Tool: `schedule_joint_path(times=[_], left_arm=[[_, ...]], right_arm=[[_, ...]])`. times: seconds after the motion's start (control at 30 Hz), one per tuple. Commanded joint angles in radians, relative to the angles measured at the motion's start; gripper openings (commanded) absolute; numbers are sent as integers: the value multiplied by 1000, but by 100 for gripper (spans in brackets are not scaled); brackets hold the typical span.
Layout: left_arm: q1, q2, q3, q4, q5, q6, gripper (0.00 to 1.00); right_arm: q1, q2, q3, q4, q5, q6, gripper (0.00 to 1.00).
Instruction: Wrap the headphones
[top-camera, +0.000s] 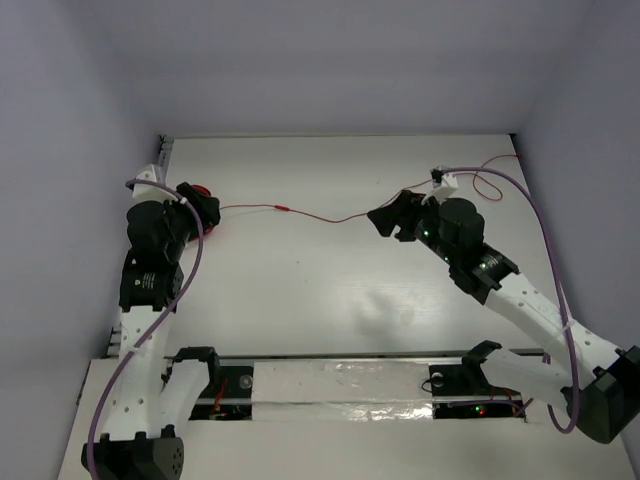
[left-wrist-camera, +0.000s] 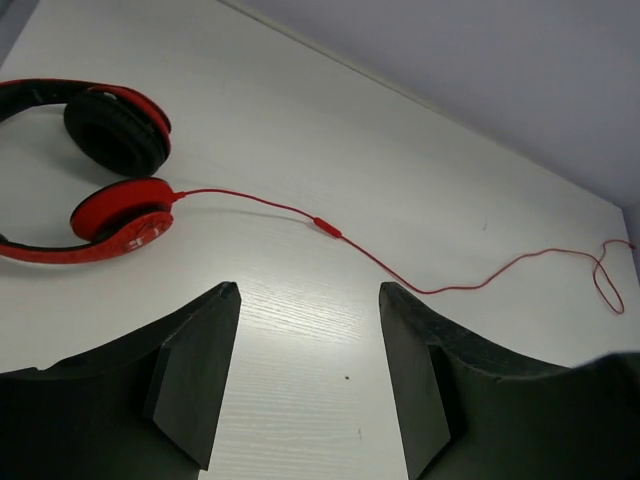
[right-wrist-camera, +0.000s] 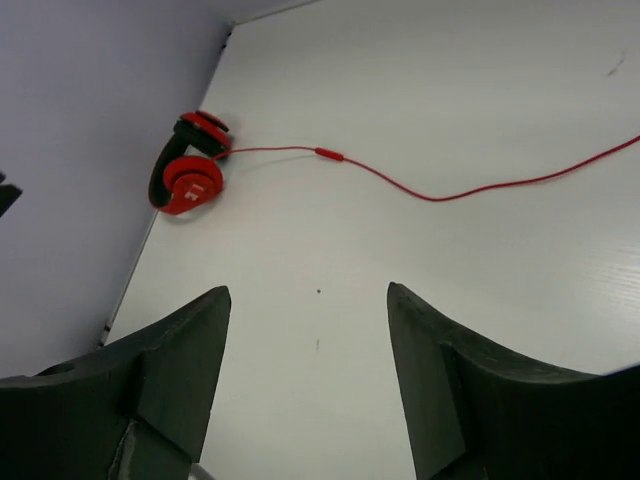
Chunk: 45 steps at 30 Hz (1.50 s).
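Observation:
The red headphones (top-camera: 199, 190) lie flat at the table's far left, mostly hidden under my left gripper (top-camera: 207, 212) in the top view. They show partly in the left wrist view (left-wrist-camera: 115, 200) and small in the right wrist view (right-wrist-camera: 190, 178). Their thin red cable (top-camera: 283, 209) runs right across the table, past my right gripper (top-camera: 388, 222), to a loose loop at the far right. It also shows in both wrist views (left-wrist-camera: 400, 275) (right-wrist-camera: 440, 197). Both grippers (left-wrist-camera: 310, 290) (right-wrist-camera: 308, 292) are open, empty and above the table, clear of the cable.
Thick purple robot cables (top-camera: 548, 230) hang along both arms. Grey walls close the table on the left, back and right. A taped strip (top-camera: 340, 385) and the arm bases sit at the near edge.

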Motion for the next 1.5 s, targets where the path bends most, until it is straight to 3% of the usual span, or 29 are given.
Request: schedule_joint_path(times=[0.0, 0.1, 0.13, 0.17, 0.2, 0.23, 0.37, 0.43, 0.53, 0.7, 0.8, 0.83, 0.87, 0.97, 1.1, 1.47], left_arm=[[0, 0, 46, -5, -73, 18, 55], [0, 31, 68, -21, -109, 15, 54], [0, 40, 81, -24, -116, 15, 43], [0, 49, 88, -43, -174, 11, 37], [0, 75, 97, -62, -199, 8, 32], [0, 90, 120, -79, -227, 6, 25], [0, 193, 157, -140, -369, 11, 10], [56, 299, 196, -178, -408, 3, 0], [165, 371, 194, -143, -364, 4, 0], [309, 536, 236, -105, -387, 43, 12], [433, 616, 241, -59, -275, 51, 23], [453, 627, 233, -35, -246, 52, 36], [467, 643, 232, 16, -213, 73, 42], [467, 733, 272, 41, -173, 162, 51], [477, 862, 321, 55, -130, 237, 52], [477, 1037, 460, 62, -47, 336, 58]], right_arm=[[3, -94, -38, 74, -113, 19, 70], [3, -144, -102, 165, -195, 35, 40], [3, -158, -113, 183, -193, 38, 17], [3, -155, -101, 170, -187, 33, 4], [3, -149, -95, 156, -183, 29, 0], [3, -145, -93, 148, -183, 27, 0], [3, -158, -101, 151, -204, 36, 0], [12, -168, -107, 140, -195, 32, 0], [12, -188, -122, 159, -189, 30, 0], [22, -193, -118, 151, -212, 24, 16], [22, -202, -119, 146, -221, 19, 33], [22, -205, -121, 145, -227, 19, 38], [22, -207, -119, 143, -232, 19, 44], [22, -218, -122, 148, -236, 16, 52], [31, -219, -127, 150, -241, 16, 52], [40, -190, -136, 177, -252, 13, 53]])
